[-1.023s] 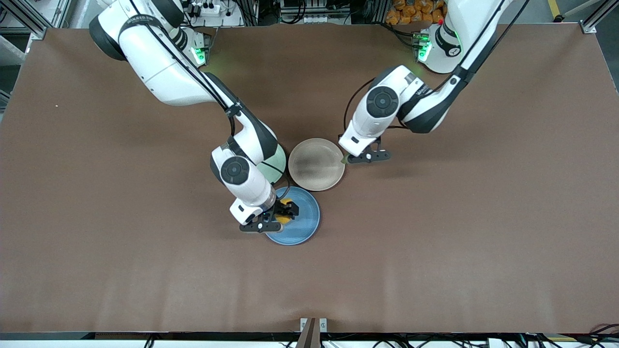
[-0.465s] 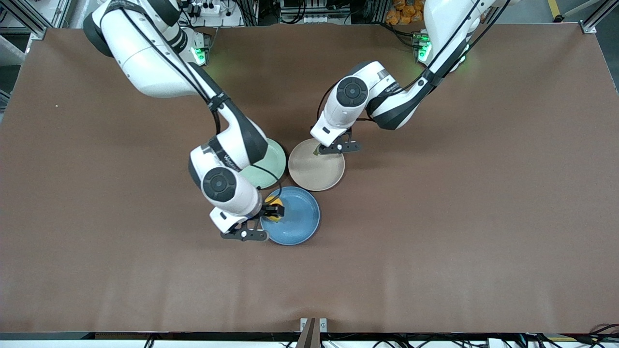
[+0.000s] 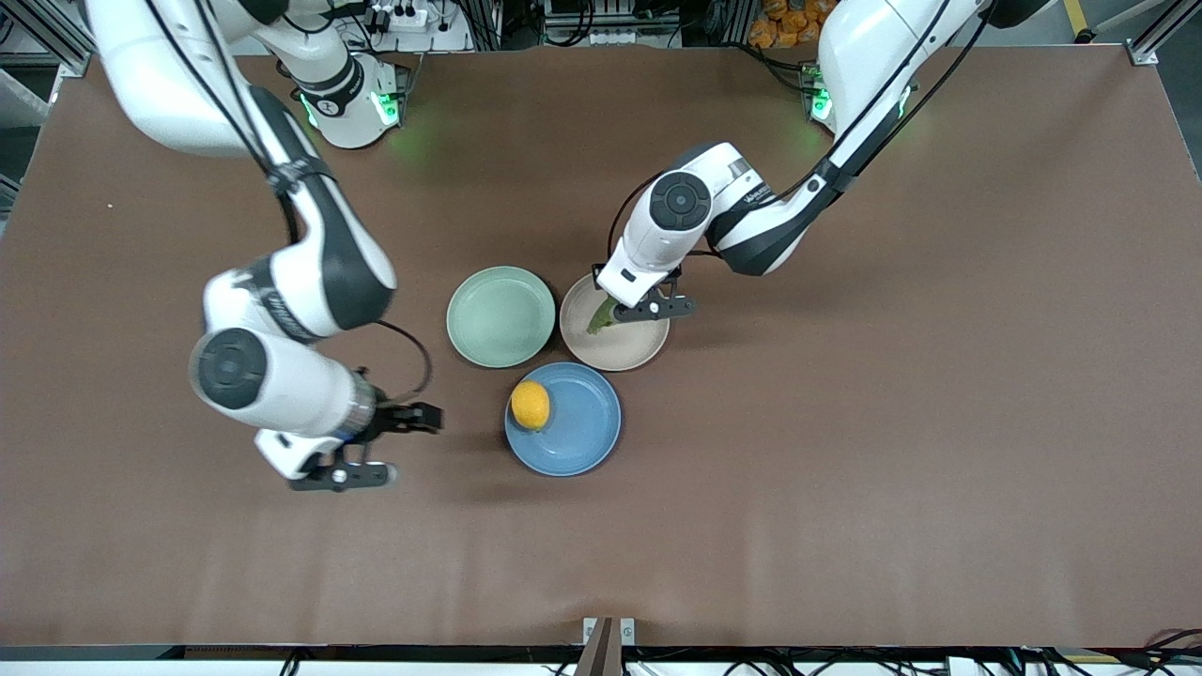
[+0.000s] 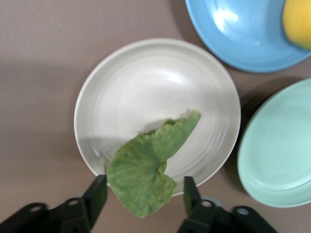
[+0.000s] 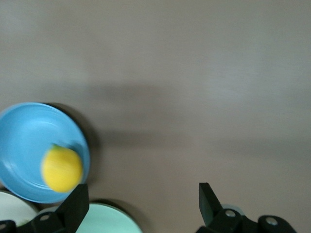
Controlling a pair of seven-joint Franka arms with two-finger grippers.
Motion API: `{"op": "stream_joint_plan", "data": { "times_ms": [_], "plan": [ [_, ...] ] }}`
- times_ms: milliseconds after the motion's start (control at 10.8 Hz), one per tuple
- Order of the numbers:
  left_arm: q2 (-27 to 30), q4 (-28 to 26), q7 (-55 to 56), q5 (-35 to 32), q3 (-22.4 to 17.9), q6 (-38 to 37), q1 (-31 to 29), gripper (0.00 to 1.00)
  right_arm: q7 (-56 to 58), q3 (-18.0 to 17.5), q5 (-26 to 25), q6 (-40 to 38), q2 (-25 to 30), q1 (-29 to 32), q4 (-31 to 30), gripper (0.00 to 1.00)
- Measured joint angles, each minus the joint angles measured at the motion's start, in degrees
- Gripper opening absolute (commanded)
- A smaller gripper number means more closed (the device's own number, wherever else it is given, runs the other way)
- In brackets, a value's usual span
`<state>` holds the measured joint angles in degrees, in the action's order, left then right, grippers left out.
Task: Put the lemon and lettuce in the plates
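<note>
**Lemon on blue plate, lettuce over beige one**

A matte brown table (image 3: 845,469) carries three closely set plates, the pale mint-green plate (image 3: 500,316) included. The small bright yellow lemon (image 3: 531,405) lies in the round blue plate (image 3: 577,432). The right gripper (image 3: 413,420), spread wide and empty, hovers beside it. The left gripper (image 3: 615,310) hangs over the round beige-pink plate (image 3: 629,347), fingers apart, with the wrinkly green lettuce leaf (image 4: 148,167) between them.

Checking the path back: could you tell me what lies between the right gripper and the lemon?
Only bare table separates the right gripper from the lemon, per the front view.
</note>
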<state>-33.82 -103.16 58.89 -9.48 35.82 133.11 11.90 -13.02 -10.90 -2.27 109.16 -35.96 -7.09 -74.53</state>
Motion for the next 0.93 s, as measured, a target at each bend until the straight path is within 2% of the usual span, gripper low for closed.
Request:
{"op": "stream_joint_plan", "data": {
  "times_ms": [279,558,744,930],
  "plan": [
    [1.0,3.8,0.1,-0.3,-6.5,0.0,-0.7,1.0,9.8,6.2,0.1,0.2,6.6,1.9,-8.8,1.0],
    [1.5,6.9,0.0,-0.8,-13.4,0.0,-1.0,1.0,19.9,13.1,2.8,0.3,10.4,3.5,-13.4,1.0],
    [1.7,8.3,-2.8,-1.1,-15.7,0.0,-2.2,1.0,22.4,17.8,3.2,0.3,13.2,3.8,-15.6,1.0],
    [2.5,8.7,-6.2,-1.2,-15.9,-0.3,-4.7,1.0,22.7,20.7,3.3,-2.0,16.5,3.8,-16.5,1.0]
  ]
}}
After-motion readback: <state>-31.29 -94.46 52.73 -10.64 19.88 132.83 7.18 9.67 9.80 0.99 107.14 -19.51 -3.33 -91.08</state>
